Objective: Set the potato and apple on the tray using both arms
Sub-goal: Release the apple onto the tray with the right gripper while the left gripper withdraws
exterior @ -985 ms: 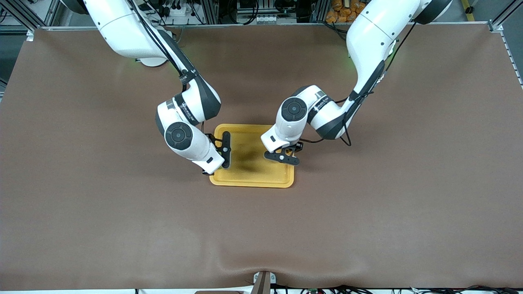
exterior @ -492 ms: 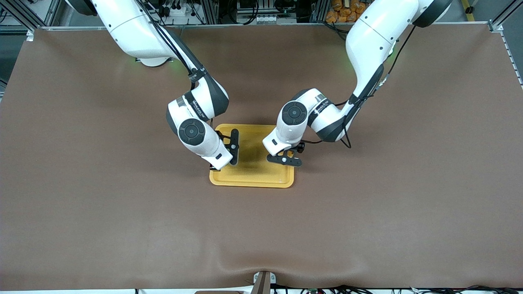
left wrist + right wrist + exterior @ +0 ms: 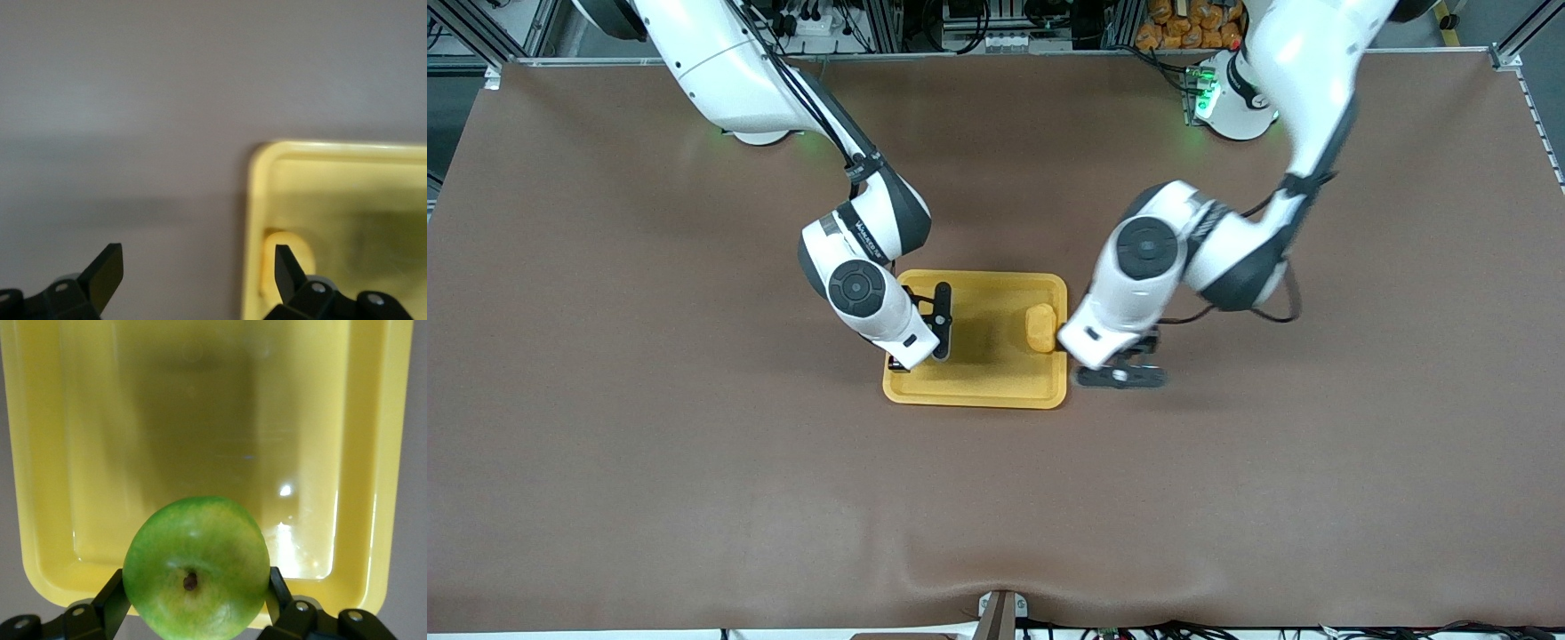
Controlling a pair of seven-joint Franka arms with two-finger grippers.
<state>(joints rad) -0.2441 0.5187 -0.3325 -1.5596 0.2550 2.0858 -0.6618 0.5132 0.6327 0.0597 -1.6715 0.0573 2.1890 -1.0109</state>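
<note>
Yellow tray (image 3: 996, 391): you have one, with one potato (image 3: 1040, 328) lying in it at the left arm's end. Your left gripper (image 3: 1120, 376), jaws apart, hovers over bare table beside it. Your right gripper (image 3: 199, 600) clamps the one apple (image 3: 198, 565) over the tray.

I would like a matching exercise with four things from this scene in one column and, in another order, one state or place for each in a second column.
Column one:
1. potato
2. apple
3. left gripper
4. tray

Column two:
A. clamped in the right gripper, above the tray
B. open, over the bare table beside the tray
C. lies in the tray by the rim at the left arm's end
D. flat on the brown table

Pairs: 1-C, 2-A, 3-B, 4-D
</note>
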